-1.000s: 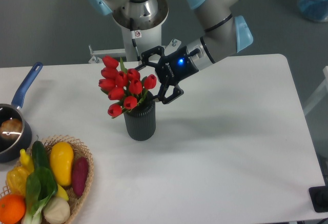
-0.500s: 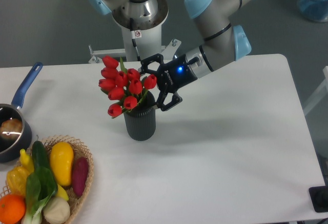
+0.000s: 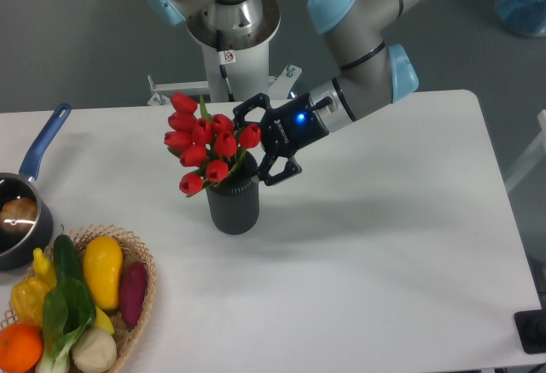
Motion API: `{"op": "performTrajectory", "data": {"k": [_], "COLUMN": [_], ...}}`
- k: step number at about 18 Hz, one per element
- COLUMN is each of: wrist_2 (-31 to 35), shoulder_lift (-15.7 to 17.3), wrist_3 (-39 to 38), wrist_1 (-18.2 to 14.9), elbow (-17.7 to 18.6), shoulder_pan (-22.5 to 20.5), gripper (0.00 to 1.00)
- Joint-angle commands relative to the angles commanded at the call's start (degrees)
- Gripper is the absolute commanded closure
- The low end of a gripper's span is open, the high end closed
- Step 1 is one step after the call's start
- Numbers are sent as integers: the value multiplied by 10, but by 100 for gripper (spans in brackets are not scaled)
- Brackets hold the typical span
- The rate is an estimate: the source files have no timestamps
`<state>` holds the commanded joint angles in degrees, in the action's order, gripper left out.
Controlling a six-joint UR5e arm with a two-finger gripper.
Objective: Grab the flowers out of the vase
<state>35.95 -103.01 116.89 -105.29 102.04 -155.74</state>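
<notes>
Right beside the vase (image 3: pixel 233 205), where the flowers (image 3: pixel 206 141) stand, our gripper (image 3: pixel 258 145) is open around them, so next we need to squeeze and lift.

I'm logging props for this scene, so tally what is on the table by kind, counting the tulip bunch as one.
Flowers: 1
Vase: 1
Saucepan: 1
Basket of produce: 1
Total: 4
The open gripper sits beside the flowers, not counted.
</notes>
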Motion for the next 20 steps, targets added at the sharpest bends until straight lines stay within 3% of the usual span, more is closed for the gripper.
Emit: {"op": "performTrajectory", "data": {"k": [3, 10, 20], "wrist_2": [4, 7, 1], "shoulder_lift": [0, 0, 5], "wrist_3": [0, -2, -4], "wrist_1": [0, -4, -9], "elbow": [0, 1, 0], "shoulder_pan": [-2, -5, -10], "gripper": [66, 90, 93]}}
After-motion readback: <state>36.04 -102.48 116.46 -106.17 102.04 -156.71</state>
